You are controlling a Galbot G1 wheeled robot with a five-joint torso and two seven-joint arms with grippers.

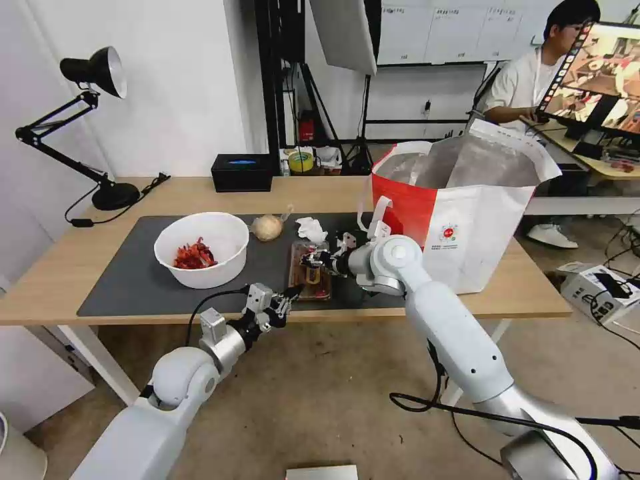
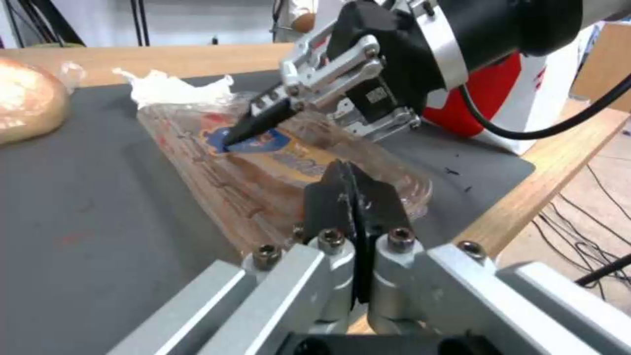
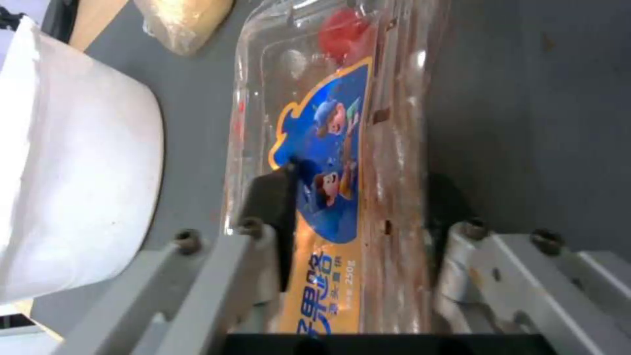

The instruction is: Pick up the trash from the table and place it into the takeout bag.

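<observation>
bowl (image 1: 202, 249) left of tray (image 1: 311, 270), bag (image 1: 460, 213) right

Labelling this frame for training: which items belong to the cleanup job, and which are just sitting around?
Job: white bowl, clear plastic tray, crumpled tissue, wrapped beige lump, takeout bag.
Bystanders: black box, desk lamp.

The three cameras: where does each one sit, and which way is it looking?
Head view: on the robot's head, facing forward and down at the table and takeout bag; both arms show, with left tool and right tool.
Left wrist view: on the left wrist, looking low across the mat at the clear tray; its own shut tool in front, the right tool beyond.
Right wrist view: on the right wrist, looking down on the tray between its open fingers; white bowl beside.
Shared: all three see the tray.
</observation>
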